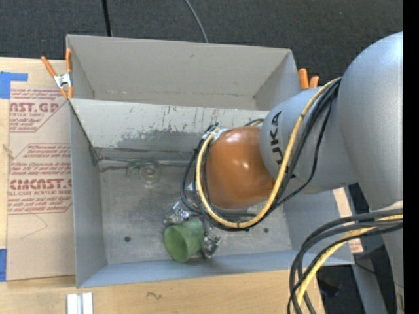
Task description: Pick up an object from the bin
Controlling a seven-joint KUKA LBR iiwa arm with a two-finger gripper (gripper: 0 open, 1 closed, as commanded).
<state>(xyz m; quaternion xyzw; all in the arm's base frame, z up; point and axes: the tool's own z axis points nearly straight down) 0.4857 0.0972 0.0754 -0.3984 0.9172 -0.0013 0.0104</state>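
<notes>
A green plastic cup (182, 241) lies on its side near the bin's front wall, about the middle, with its mouth turned to the front left. My gripper (211, 243) is low over the cup's back and right side, touching or nearly touching it. Most of the gripper is hidden under the arm's orange cover, and only small metal parts show beside the cup.
The arm reaches in from the right and covers the bin's right half. The front wall stands close behind the cup. Bare scuffed floor lies to the left and towards the back of the bin.
</notes>
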